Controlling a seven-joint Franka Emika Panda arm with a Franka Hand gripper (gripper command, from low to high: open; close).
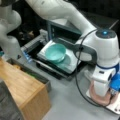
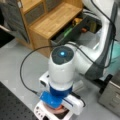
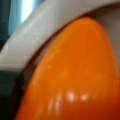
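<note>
tool (image 1: 105, 96) low in pink bowl (image 1: 93, 96) (orange inside)

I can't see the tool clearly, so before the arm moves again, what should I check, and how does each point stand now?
1. Tool position: low over the pink dish on the white rack, in both front views. Ok.
2. Tool open or shut: hidden by the wrist. Cannot tell.
3. Orange thing fills the wrist view, very close. Held or not: cannot tell.
4. Cable hangs loose beside the arm, snagged on nothing. Ok.
5. Teal bowl sits upright on the tray, apart from the tool. Ok.
</note>
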